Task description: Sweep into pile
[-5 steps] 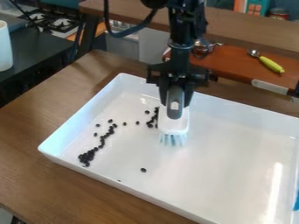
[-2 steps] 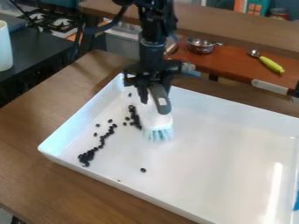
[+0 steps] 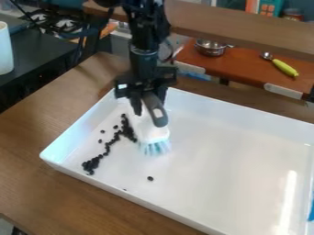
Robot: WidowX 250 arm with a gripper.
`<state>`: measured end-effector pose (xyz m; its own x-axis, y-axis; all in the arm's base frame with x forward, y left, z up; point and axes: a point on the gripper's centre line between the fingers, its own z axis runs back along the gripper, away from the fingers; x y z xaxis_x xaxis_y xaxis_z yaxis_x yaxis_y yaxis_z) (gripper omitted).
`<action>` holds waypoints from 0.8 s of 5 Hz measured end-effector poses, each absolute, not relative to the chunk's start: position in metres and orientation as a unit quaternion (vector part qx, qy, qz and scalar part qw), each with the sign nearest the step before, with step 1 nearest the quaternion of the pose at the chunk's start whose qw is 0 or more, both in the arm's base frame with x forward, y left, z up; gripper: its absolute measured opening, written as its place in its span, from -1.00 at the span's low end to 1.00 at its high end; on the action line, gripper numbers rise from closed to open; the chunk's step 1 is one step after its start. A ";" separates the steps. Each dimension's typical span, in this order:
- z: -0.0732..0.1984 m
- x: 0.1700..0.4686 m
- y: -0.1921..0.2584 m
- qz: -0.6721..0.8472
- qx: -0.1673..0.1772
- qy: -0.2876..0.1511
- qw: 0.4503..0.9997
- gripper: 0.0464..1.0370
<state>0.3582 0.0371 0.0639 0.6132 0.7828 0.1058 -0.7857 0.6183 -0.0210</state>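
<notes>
Brown wooden tabletop (image 3: 36, 124), on which a large white rectangular tray (image 3: 233, 160) is carried. Behind it, a wooden shelf (image 3: 245, 25) and, below that, a red-brown surface (image 3: 245, 69), on which a metal pot (image 3: 210, 48) and a utensil with a yellow-green handle (image 3: 285, 67) are set out. At the upper left, a stove (image 3: 52, 20) and a dark counter (image 3: 36, 53), on which a white cylindrical object (image 3: 5, 48) is placed.

One end effector (image 3: 147, 103), black, positioned over the far left part of the tray, closed on the grey handle of a brush. The brush (image 3: 152, 132) is tilted, its white head and pale blue bristles pointed toward the near side of the tray.

Small dark pieces (image 3: 92, 164), contained in the tray's left part: strung in an uneven line from a thick clump at the near left to a second cluster just beside the brush head. A few are scattered close to the line; one is found apart, nearer the tray's near wall.
</notes>
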 end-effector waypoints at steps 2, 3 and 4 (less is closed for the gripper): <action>0.064 0.333 0.043 0.446 0.016 -0.055 0.893 -0.10; 0.063 0.318 0.048 0.445 0.023 -0.055 0.894 -0.10; 0.063 0.304 0.053 0.440 0.032 -0.059 0.896 -0.10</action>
